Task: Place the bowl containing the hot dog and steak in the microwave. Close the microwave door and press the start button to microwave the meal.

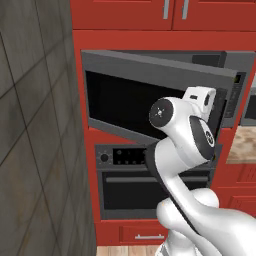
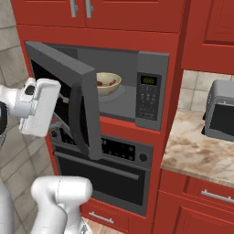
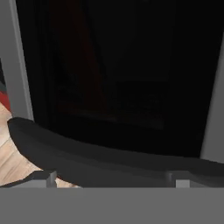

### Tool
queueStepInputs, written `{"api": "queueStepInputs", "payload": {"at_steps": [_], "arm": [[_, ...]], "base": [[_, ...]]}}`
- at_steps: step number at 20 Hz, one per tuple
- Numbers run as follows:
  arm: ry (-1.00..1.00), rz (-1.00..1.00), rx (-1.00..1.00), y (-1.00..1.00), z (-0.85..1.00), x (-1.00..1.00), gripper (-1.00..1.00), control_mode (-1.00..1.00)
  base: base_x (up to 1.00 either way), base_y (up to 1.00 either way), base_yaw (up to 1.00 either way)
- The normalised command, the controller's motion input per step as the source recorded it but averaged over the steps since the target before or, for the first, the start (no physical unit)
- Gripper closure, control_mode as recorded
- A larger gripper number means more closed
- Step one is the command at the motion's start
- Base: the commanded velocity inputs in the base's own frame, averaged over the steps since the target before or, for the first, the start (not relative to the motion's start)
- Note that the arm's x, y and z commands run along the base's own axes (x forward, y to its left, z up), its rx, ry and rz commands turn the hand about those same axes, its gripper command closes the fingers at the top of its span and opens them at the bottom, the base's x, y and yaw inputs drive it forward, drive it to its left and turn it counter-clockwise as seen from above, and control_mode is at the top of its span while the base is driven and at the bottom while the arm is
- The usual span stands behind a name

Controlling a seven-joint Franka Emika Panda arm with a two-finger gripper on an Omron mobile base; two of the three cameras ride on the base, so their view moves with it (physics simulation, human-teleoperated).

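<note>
Wide-open gripper is pressed against the microwave door glass, holding nothing, likely to push it shut. Inside the microwave sits the bowl of meat.

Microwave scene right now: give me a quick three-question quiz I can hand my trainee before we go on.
1. True or false: the bowl is already inside the microwave.
2. The microwave door is: A) fully shut, B) partly open, C) removed.
3. Fill in: in the hand view, the gripper faces the door's dark ____, with its fingers spread apart and holding nothing.

Key:
1. True; it sits on the microwave floor with reddish food in it.
2. B; it stands swung out from its left-hand hinge, with the robot's hand beside its outer face.
3. Window; the dark handle runs across just above the fingers.
</note>
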Motion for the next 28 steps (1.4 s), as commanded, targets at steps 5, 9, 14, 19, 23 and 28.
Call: {"api": "queueStepInputs", "payload": {"at_steps": [5,9,14,19,23,28], "arm": [[0.0,0.0,-0.06,0.0,0.0,0.79,-1.0,-1.0],[0.0,0.0,-0.02,0.0,0.0,0.82,-1.0,-1.0],[-0.03,0.03,0.0,-0.04,0.0,0.93,-1.0,-1.0],[-0.12,0.11,0.0,-0.11,-0.04,0.87,-1.0,-1.0],[-0.23,0.17,0.0,-0.12,-0.06,0.72,-1.0,-1.0],[-0.26,0.22,0.0,-0.12,-0.12,0.65,-1.0,-1.0]], "base": [[0.0,0.0,0.0],[0.0,0.0,0.0],[0.0,0.0,0.0],[0.0,0.0,0.0],[0.0,0.0,0.0],[0.0,0.0,0.0]]}}
